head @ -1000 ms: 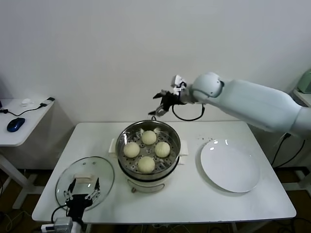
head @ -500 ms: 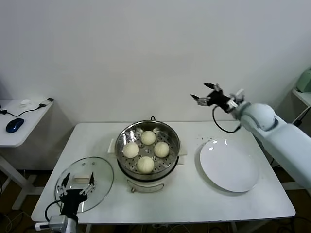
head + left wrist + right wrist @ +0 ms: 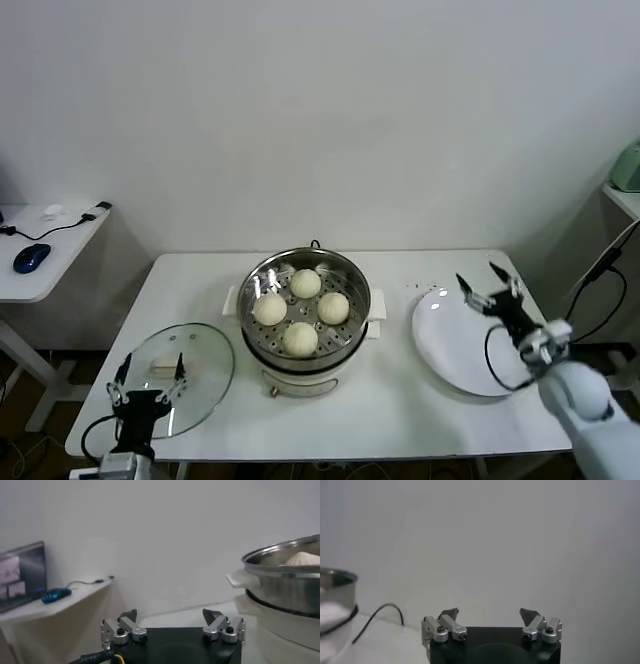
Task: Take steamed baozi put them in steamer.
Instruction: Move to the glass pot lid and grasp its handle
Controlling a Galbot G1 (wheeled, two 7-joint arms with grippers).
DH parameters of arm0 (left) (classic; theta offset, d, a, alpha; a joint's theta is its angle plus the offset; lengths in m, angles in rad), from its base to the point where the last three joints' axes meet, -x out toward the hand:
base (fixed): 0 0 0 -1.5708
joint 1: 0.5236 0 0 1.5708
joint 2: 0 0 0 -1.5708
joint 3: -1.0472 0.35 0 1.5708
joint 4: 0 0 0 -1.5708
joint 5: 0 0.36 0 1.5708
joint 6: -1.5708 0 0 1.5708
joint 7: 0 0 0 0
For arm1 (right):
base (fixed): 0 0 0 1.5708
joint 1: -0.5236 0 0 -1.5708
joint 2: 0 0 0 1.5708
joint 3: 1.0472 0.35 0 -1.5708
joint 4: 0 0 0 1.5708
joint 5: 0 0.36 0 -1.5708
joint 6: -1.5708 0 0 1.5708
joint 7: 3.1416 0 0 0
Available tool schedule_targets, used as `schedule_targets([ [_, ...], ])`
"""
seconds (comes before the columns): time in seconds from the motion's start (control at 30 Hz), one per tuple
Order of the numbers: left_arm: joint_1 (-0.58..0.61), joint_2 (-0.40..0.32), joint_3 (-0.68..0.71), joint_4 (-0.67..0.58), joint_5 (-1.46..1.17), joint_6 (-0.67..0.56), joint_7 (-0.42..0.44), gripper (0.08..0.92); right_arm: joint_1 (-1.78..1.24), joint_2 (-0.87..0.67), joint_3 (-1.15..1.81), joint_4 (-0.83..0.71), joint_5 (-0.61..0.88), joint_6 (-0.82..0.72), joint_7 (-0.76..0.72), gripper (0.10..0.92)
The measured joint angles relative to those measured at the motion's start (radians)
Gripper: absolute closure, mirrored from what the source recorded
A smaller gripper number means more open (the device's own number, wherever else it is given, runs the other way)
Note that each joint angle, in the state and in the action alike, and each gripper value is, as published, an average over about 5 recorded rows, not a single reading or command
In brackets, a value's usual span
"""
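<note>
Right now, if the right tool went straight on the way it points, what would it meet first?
Probably nothing close: the open right tool hangs over the plate, and its wrist view shows only the bare wall ahead, with the steamer off to one side. Depth is uncertain.

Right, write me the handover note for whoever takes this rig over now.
Left tool: open, empty, well above the table's front left corner, over the near edge of the glass lid.
Right tool: open, empty, above the white plate, which holds nothing.
Steamed baozi: all four sit on the perforated tray inside the steamer, mid-table.
Done: loading looks complete; no bun is outside the pot.
Left: nothing for the buns. The lid is off, lying flat left of the steamer; fit it only if cooking follows.
</note>
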Motion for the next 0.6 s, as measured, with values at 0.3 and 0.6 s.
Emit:
schedule_targets([
  [0.3, 0.002, 0.024, -0.025, 0.048, 0.284, -0.045, -0.092, 0.177, -0.21, 0.114, 0.071, 0.015, -0.027, 0.125, 0.033, 0.203],
  [0.6, -0.012, 0.079, -0.029, 0.192, 0.712, -0.065, -0.224, 0.177, -0.263, 0.164, 0.081, 0.018, -0.028, 0.154, 0.061, 0.203],
])
